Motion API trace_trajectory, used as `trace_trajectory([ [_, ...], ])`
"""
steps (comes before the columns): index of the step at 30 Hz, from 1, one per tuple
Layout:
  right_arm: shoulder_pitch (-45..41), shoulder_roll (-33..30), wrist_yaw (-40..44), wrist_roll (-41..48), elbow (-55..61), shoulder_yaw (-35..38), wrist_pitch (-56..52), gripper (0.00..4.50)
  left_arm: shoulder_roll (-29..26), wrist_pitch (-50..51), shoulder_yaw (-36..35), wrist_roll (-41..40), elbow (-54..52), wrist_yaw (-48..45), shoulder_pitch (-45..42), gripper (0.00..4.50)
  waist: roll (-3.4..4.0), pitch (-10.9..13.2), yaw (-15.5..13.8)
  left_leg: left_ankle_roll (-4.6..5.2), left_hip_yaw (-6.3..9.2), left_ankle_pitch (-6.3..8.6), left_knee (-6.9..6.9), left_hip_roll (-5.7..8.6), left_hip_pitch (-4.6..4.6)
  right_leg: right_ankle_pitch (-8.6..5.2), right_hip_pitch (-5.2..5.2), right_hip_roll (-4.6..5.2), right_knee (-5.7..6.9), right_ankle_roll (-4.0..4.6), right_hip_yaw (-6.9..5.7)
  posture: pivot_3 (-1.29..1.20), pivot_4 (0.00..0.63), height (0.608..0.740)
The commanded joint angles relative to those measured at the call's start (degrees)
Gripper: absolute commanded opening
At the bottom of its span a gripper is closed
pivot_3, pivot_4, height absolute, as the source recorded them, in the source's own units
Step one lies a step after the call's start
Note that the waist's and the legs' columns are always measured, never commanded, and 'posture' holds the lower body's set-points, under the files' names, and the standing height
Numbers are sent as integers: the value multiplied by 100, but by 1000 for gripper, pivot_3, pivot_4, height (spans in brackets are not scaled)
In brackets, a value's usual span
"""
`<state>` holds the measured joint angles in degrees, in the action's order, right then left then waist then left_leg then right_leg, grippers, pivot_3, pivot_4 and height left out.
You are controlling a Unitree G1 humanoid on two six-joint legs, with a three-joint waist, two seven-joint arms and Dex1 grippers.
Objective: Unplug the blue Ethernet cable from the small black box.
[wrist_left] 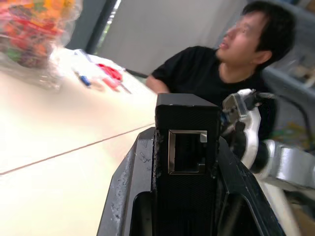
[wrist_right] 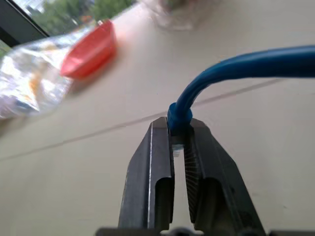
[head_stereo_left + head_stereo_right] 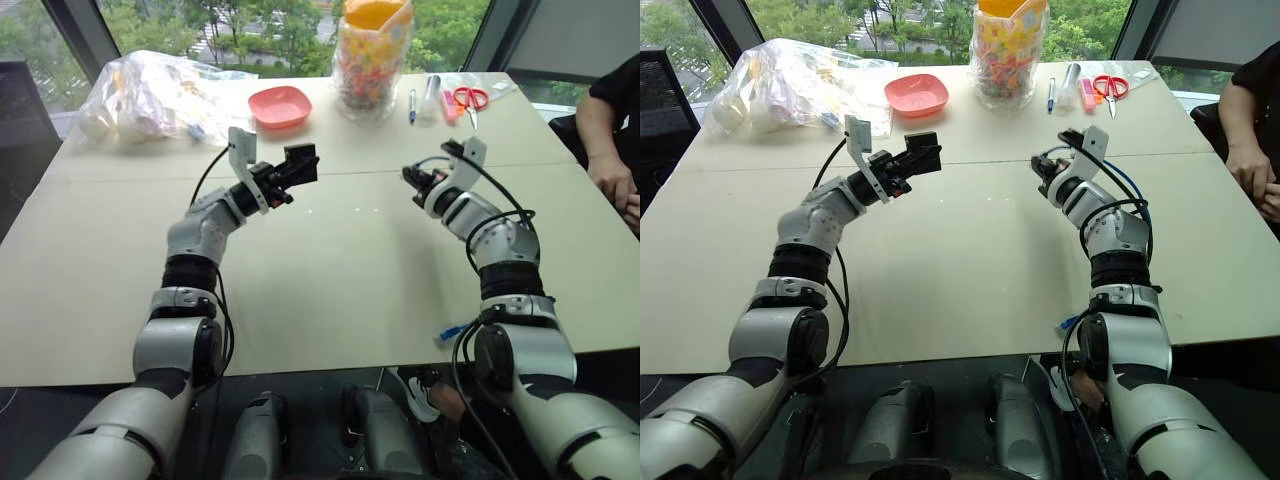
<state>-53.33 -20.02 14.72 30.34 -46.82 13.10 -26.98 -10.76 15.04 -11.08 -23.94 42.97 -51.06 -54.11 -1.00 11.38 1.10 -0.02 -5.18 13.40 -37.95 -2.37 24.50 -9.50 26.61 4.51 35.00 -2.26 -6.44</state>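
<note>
Left eye view: the left hand (image 3: 305,160) sits just left of the frame's centre, raised over the desk (image 3: 330,290), clamped on the box (image 3: 301,162). The right hand (image 3: 414,181) is right of centre, well apart from the left, pinched on the plug end of the cable (image 3: 452,331); a blue stretch of it shows low right, at the desk's near edge. A person's arm (image 3: 607,130) rests at the far right edge. The cable looks already free of the box, so what remains is to set the two down and let go, taking care that slack does not snag.

Right eye view: same layout. The cable loops blue behind the right forearm, right of centre, so watch that it does not catch on the arm's own black leads.

Left wrist view: the box stands in the lower middle between the two fingers (image 1: 125,182), its port (image 1: 187,152) facing the camera and showing nothing inside. Holding it level keeps that port visible as proof of the job done.

Right wrist view: the fingers (image 2: 152,172) rise from the lower middle, nearly closed, gripping the cable's plug; the cord arcs to the upper right. The grip sits at the very tips, so I judge a slip possible; avoid twisting.
</note>
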Motion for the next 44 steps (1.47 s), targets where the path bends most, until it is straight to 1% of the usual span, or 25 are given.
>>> trace_trajectory([
  [1,-539,-91,397,-519,-934,-97,744,1159,161,-1066,185,465,412,314,-188,560,0,0,7,1,-11,1,1,-1,0,-1,2,-2,2,0,0,0,150,740],
  [4,-720,-123,605,-782,-1414,-89,1046,2686,311,-1674,277,738,883,524,-342,560,0,1,-2,2,-19,0,2,-3,1,-2,6,-2,7,-2,-1,0,150,740],
  [7,-678,-124,798,-927,-1343,-121,971,4286,416,-2152,342,964,1332,708,-499,560,0,1,-14,2,-22,0,-5,-3,1,-2,3,4,5,-5,0,0,150,740],
  [8,-558,-111,913,-949,-1090,-178,813,4483,456,-2314,359,1051,1525,822,-574,560,0,1,-18,2,-22,0,-8,-3,1,-2,2,5,5,-6,-1,0,150,740],
  [11,271,-21,1211,-860,604,-499,-43,4483,558,-2781,457,1361,2098,1168,-781,560,0,0,-49,1,-13,1,-10,-13,3,-4,-2,11,2,-9,-3,0,150,740],
  [13,1206,63,1221,-604,2439,-814,-848,4483,653,-3007,523,1573,2457,1420,-872,560,0,0,-61,4,5,3,-8,-13,8,-9,-2,16,1,-15,-4,0,150,740],
  [15,1898,190,1078,-358,3812,-903,-1387,4483,738,-3121,553,1715,2722,1595,-928,560,2,-1,-55,16,17,12,-7,-11,12,-16,0,18,2,-25,-7,0,150,740],
  [17,2266,337,848,-191,4600,-795,-1659,4483,807,-3161,553,1802,2894,1727,-959,560,1,-1,-27,22,12,16,-8,-10,13,-17,2,19,0,-27,-6,0,150,740],
  [20,2518,493,582,-80,5202,-615,-1854,4483,866,-3158,546,1914,3051,1885,-984,560,0,0,-33,21,11,15,-13,-12,13,-15,5,18,1,-26,-7,0,150,740],
  [21,2556,527,520,-42,5307,-554,-1897,4500,875,-3158,541,1940,3080,1909,-986,1603,0,0,-34,21,13,15,-17,-14,11,-12,4,17,3,-21,-8,0,150,740],
  [24,2591,540,385,-16,5444,-449,-1962,4500,875,-3133,512,1959,3109,1876,-1000,2752,1,0,-43,19,24,15,-21,-16,7,-8,-5,17,1,-14,-18,0,150,740],
  [26,2613,512,402,0,5497,-424,-1944,4500,832,-3142,492,1959,3075,1813,-991,3582,0,0,-44,19,25,15,-21,-17,5,-9,-8,18,-2,-13,-21,0,150,740],
  [27,2621,495,426,8,5512,-415,-1931,4500,796,-3126,488,1958,3050,1751,-983,4111,0,0,-44,19,25,16,-20,-17,7,-9,-7,18,-4,-13,-21,0,150,740],
  [28,2628,479,453,10,5521,-409,-1915,4500,751,-3091,489,1959,3023,1678,-974,4474,1,0,-41,19,24,16,-18,-17,8,-10,-6,18,-5,-14,-21,0,150,740],
  [31,2678,366,634,18,5576,-395,-1817,4500,471,-2951,450,1834,2769,1118,-864,4474,0,0,-34,20,18,16,-13,-16,14,-11,2,16,-5,-14,-19,0,150,740],
  [33,2767,271,785,57,5656,-363,-1755,4500,231,-2686,392,1609,2293,503,-671,4474,1,0,-34,20,18,16,-13,-16,16,-11,4,15,-4,-14,-20,0,150,740],
  [35,2873,173,915,85,5740,-360,-1694,4500,20,-2114,368,1289,1510,-118,-358,4474,1,0,-25,20,19,16,-13,-17,16,-11,4,14,-4,-14,-20,0,150,740],
  [36,2939,112,983,83,5787,-378,-1664,4500,-84,-1724,381,1121,975,-317,-139,4474,1,0,-24,20,17,16,-13,-19,15,-11,4,14,-4,-13,-18,0,150,740],
  [37,3052,25,1086,76,5871,-405,-1624,4500,-287,-1102,410,887,126,-480,233,4474,2,-1,-30,20,18,16,-13,-20,14,-11,4,14,-4,-13,-18,0,150,740],
  [38,3184,-59,1189,100,5979,-408,-1609,4500,-545,-393,427,610,-847,-582,684,4474,2,-1,-15,20,20,16,-13,-20,14,-11,3,14,-4,-13,-18,0,150,740],
  [40,3382,-167,1318,136,6157,-394,-1563,4500,-926,650,441,228,-2305,-566,1391,4474,3,0,4,20,14,16,-8,-22,10,-13,4,13,-3,-9,-8,0,150,740],
  [42,3541,-235,1404,188,6335,-364,-1500,4500,-1241,1264,448,35,-3299,-453,1968,4474,4,0,-18,20,16,16,-7,-23,10,-14,4,9,0,-9,-7,0,150,740],
  [44,3675,-276,1499,264,6503,-339,-1468,4500,-1486,1783,335,-192,-4006,-266,2432,4474,4,0,-40,18,18,15,-10,-22,7,-16,2,8,2,-10,-8,0,150,740],
])
